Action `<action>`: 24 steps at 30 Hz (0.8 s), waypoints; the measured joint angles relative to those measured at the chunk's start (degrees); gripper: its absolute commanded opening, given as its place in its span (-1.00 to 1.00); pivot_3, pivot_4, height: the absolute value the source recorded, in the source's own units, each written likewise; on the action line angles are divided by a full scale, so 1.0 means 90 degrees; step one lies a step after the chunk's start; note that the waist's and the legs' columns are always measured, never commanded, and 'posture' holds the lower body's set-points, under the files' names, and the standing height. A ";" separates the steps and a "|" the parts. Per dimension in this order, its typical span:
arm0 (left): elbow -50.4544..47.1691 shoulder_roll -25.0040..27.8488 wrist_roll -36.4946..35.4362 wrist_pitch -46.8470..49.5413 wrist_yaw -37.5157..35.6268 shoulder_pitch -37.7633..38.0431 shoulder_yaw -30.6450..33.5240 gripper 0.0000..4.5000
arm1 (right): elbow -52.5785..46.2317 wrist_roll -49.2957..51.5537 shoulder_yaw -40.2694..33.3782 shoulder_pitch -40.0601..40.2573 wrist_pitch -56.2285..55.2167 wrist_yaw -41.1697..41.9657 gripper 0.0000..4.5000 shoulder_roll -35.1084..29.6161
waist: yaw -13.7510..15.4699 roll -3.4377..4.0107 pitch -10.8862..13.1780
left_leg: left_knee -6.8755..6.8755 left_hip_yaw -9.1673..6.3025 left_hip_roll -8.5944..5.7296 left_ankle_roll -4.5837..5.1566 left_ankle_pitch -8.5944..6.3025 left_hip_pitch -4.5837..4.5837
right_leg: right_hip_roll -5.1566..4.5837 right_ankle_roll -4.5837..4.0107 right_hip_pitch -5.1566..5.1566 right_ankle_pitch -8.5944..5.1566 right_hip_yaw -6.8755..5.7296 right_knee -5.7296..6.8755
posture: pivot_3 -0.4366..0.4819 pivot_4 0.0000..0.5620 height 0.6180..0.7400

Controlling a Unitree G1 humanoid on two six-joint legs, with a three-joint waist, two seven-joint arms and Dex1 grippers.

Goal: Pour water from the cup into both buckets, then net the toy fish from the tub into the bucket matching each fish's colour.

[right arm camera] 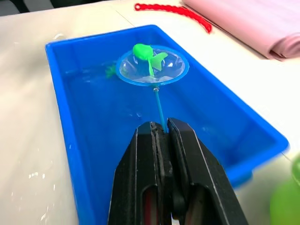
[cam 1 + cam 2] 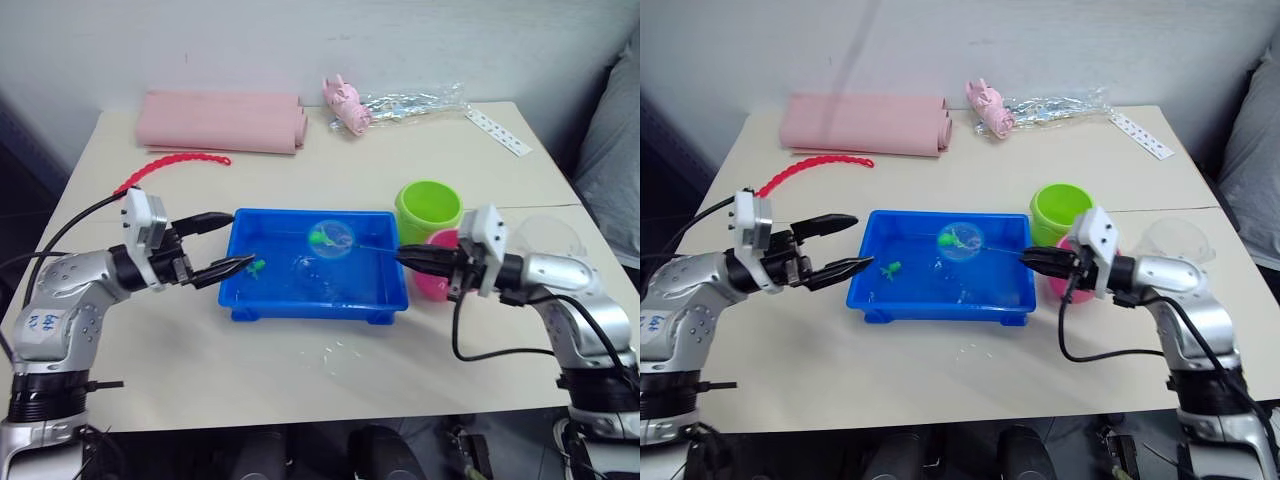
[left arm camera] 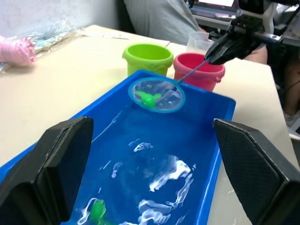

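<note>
From my head cameras, the blue tub (image 2: pixel 312 268) sits mid-table, nearer the front edge, with the green bucket (image 2: pixel 428 208) and pink bucket (image 2: pixel 437 272) just off its right end. My right gripper (image 2: pixel 404 257) is clamped on the thin handle of the net (image 2: pixel 330 238), whose hoop hangs over the tub's far side. My left gripper (image 2: pixel 222 245) hovers at the tub's left end, fingers spread wide, holding nothing.

My left wrist camera shows a green fish (image 3: pixel 149 99) lying in the hoop and another green fish (image 3: pixel 97 209) in the water.

My right wrist camera shows both fingers pinched tight on the handle.

I judge I am mid-netting: next I must carry this fish level to the green bucket and tip it in.
</note>
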 measured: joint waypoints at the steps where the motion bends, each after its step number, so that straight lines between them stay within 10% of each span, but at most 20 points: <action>1: 0.0001 -0.0115 -0.0048 0.0117 0.0099 -0.0119 -0.0046 0.98 | -0.0119 0.0081 -0.0136 0.0158 0.0009 0.0001 -1.00 -0.0072 | 0.0024 0.0000 0.0000 | 0.0002 0.0001 0.0000 0.0000 0.0000 -0.0001 | 0.0000 0.0000 0.0000 0.0000 0.0000 0.0001 | -0.05 -0.47 1.00; 13: 0.0082 -0.0678 -0.0057 0.0415 0.0653 -0.0862 -0.0319 0.98 | -0.0842 0.1125 -0.1445 0.0793 0.0568 -0.0117 -1.00 -0.0850 | 0.0138 -0.0001 0.0001 | 0.0007 0.0002 -0.0001 0.0001 0.0000 -0.0001 | 0.0002 0.0000 0.0007 0.0000 0.0000 -0.0005 | -0.05 -0.47 1.00; 24: 0.0120 -0.1177 -0.0091 0.0585 0.0776 -0.1411 -0.0564 0.98 | 0.1700 0.0114 -0.1582 -0.0285 -0.0868 -0.0414 -1.00 -0.1267 | 0.0113 -0.0001 0.0001 | 0.0003 0.0006 -0.0003 0.0002 0.0000 0.0000 | 0.0006 0.0000 0.0008 0.0000 -0.0003 -0.0008 | -0.05 -0.47 1.00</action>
